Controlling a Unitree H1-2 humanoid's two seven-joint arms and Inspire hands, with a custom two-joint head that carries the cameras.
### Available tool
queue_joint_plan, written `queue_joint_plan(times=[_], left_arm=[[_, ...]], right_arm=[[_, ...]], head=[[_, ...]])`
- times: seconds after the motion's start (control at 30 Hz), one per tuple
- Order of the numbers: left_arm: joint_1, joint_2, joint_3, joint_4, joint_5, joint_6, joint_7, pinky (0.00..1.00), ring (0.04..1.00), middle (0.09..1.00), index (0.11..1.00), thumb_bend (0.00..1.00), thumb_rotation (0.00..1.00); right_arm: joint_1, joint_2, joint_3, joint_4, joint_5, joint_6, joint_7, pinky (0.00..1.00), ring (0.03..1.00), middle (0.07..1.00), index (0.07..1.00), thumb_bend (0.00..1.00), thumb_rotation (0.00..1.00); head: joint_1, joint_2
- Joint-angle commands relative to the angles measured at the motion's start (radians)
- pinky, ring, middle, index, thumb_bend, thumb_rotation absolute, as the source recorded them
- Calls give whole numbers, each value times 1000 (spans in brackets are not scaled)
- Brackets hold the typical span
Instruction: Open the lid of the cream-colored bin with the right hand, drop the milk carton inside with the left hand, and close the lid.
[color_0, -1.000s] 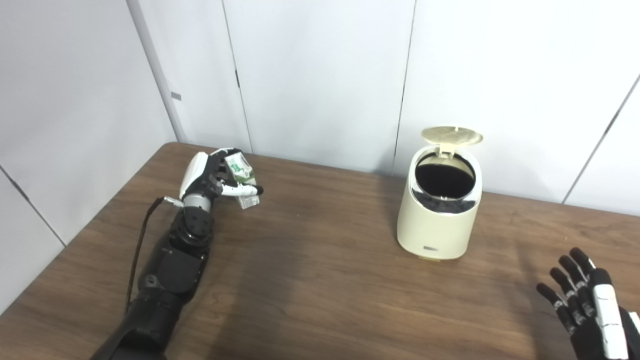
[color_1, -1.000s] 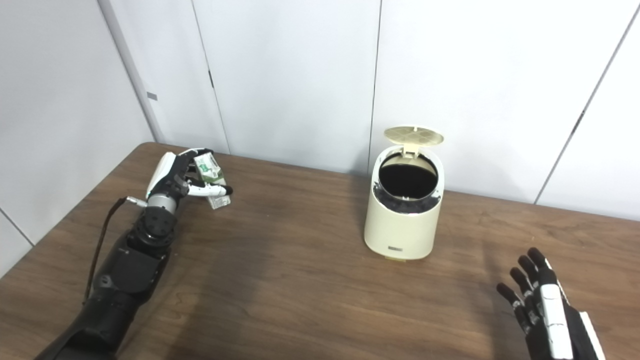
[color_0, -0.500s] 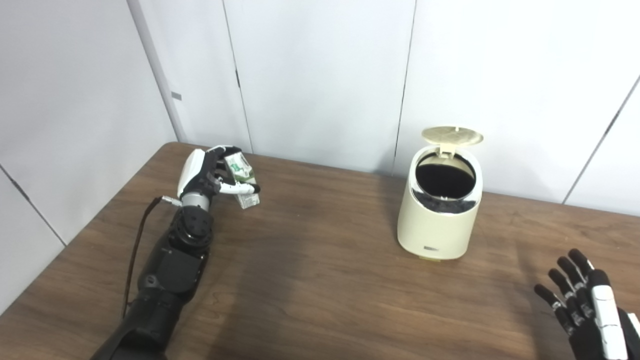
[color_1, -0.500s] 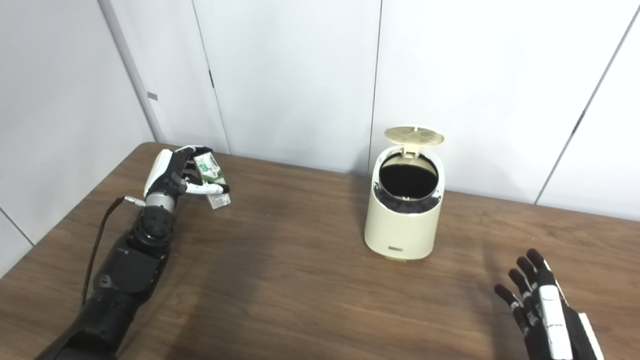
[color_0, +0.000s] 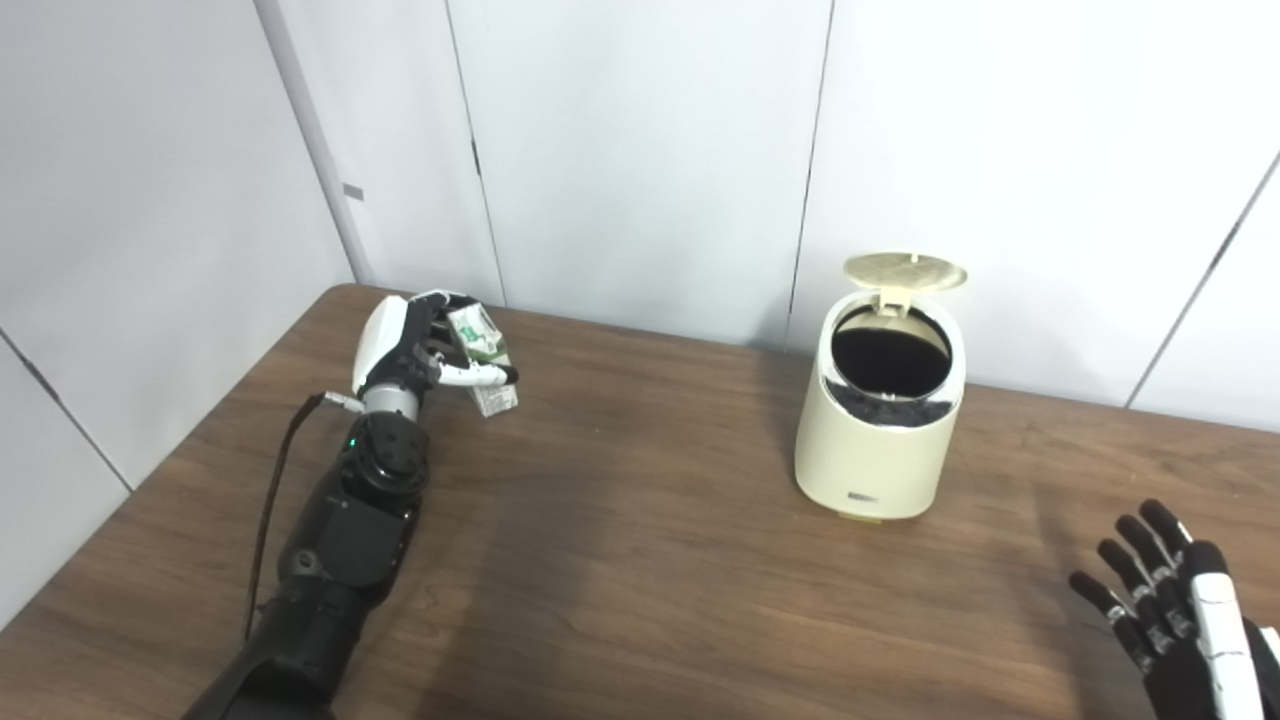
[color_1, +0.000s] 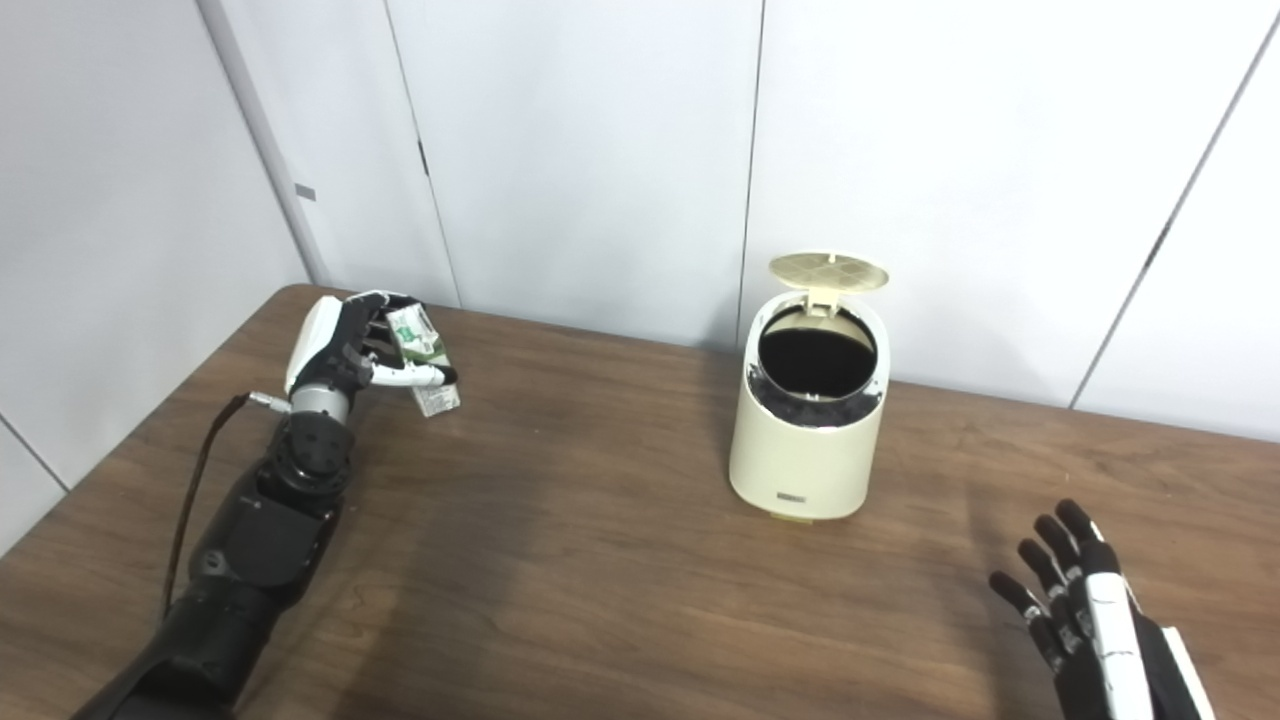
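Note:
The cream-colored bin (color_0: 878, 450) stands on the wooden table right of centre. Its round lid (color_0: 905, 271) is swung up at the back and the dark inside shows. The small white and green milk carton (color_0: 486, 361) is at the far left of the table, tilted, in my left hand (color_0: 412, 345). The fingers curl over its top and the thumb lies across its front. It also shows in the right eye view (color_1: 425, 360). My right hand (color_0: 1180, 620) is open and empty, fingers spread, low at the front right, well apart from the bin.
The brown table (color_0: 640, 560) runs to white wall panels (color_0: 640, 150) close behind the bin and the carton. A black cable (color_0: 275, 490) hangs along my left forearm. A wide stretch of bare tabletop lies between the carton and the bin.
My left hand with the carton has stayed almost where it was. My right hand has stayed where it was. The bin and its lid have not moved.

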Motion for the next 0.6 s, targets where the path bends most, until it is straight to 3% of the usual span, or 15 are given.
queue_joint_plan(times=[0.0, 0.23, 0.3, 0.33, 0.57], left_arm=[[-47, 36, 7, -37, 17, -6, 34, 556, 646, 691, 704, 825, 0], [-47, 26, 19, -46, 23, 4, 58, 488, 557, 616, 664, 800, 0], [-45, 27, 16, -47, 27, -2, 71, 460, 516, 504, 571, 584, 0], [-44, 27, 15, -46, 30, -10, 80, 453, 470, 498, 546, 544, 0], [-41, 29, 1, -44, 45, -34, 103, 345, 431, 489, 433, 475, 0]], right_arm=[[-21, -6, -3, -15, 10, -19, 15, 829, 947, 957, 957, 499, 790], [-18, -12, -2, -13, 8, -24, 23, 820, 943, 960, 959, 510, 790], [-19, -10, -3, -13, 8, -22, 23, 818, 940, 957, 954, 515, 790], [-18, -12, -2, -15, 7, -21, 24, 820, 940, 957, 953, 513, 793], [-17, -22, -9, -14, 22, -19, 41, 833, 942, 964, 961, 520, 809]], head=[[2, 0], [2, -1], [2, -1], [3, -1], [6, 1]])
